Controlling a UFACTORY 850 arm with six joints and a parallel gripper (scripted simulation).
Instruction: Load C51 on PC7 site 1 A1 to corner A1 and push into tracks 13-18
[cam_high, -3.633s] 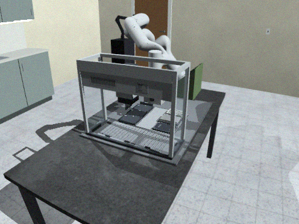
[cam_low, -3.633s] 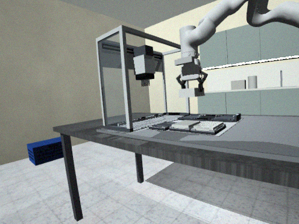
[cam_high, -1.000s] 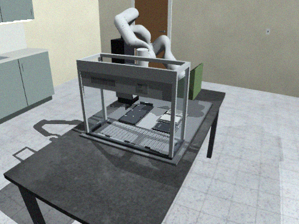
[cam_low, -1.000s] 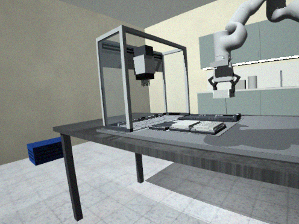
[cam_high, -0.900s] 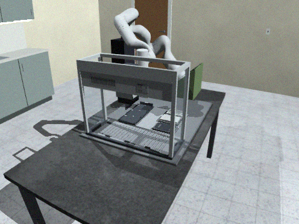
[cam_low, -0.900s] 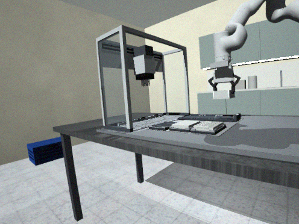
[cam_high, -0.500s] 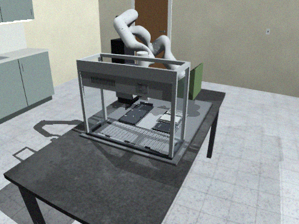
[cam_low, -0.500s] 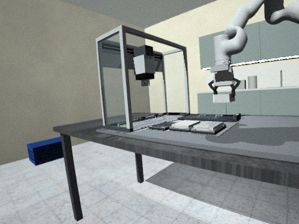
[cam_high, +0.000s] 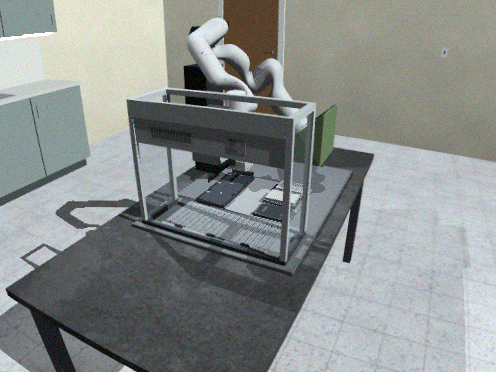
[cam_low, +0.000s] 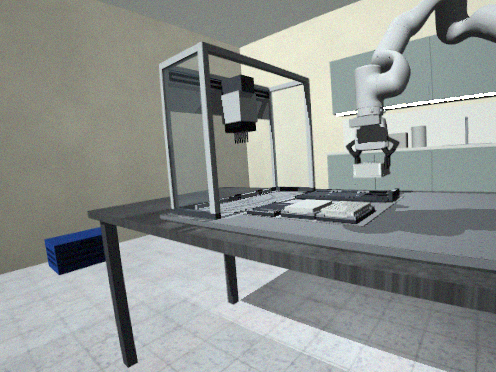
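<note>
In the exterior view my gripper (cam_low: 370, 162) hangs well above the table and is shut on C51 (cam_low: 371, 170), a pale deep-well block held level. Below it lies the dark carrier PC7 (cam_low: 350, 194), long and flat on the apron; it also shows in the top view (cam_high: 225, 192). In the nest row, C15 (cam_low: 347, 210) and C16 (cam_low: 306, 206) sit in their nests, and the nest S3 (cam_low: 270, 210) is dark and empty. In the top view the instrument's frame hides part of the gripper.
The instrument's open frame (cam_high: 220, 170) stands over the ribbed loading rails (cam_high: 225, 225). Its pipetting head (cam_low: 240, 107) hangs under the top beam. A green box (cam_high: 325, 134) stands at the table's back edge. A blue crate (cam_low: 75, 248) is on the floor.
</note>
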